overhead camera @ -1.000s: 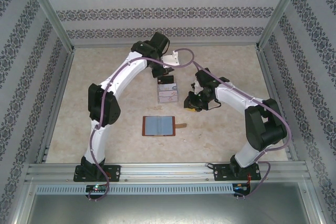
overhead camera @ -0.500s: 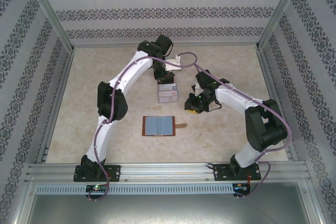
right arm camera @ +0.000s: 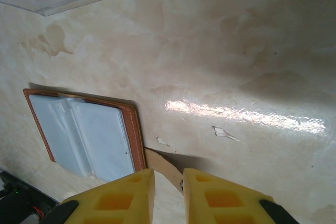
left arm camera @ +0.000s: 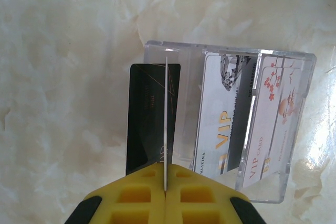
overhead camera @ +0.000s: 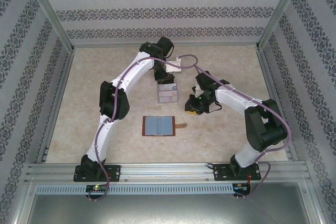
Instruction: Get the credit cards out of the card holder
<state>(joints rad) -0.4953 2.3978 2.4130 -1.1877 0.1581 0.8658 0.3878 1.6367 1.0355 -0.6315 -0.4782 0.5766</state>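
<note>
My left gripper [overhead camera: 164, 78] is pinched shut on a thin card [left arm camera: 166, 119]. I see that card from its edge, like a pale line. It is over the far end of the clear box [overhead camera: 168, 94]. The box sits in the middle of the worktop [overhead camera: 236, 66], a bit toward the far edge. A grey card [left arm camera: 220, 129] and a pink-white card [left arm camera: 273, 119] lie in the box. A dark card [left arm camera: 147, 124] lies flat by that far end, and I cannot tell if it is inside. The card holder [overhead camera: 158, 126] lies open and flat, closer to the near edge than the box. My right gripper [right arm camera: 168, 182] has a small gap and holds nothing. It is near the holder's strap tab [right arm camera: 160, 162]
</note>
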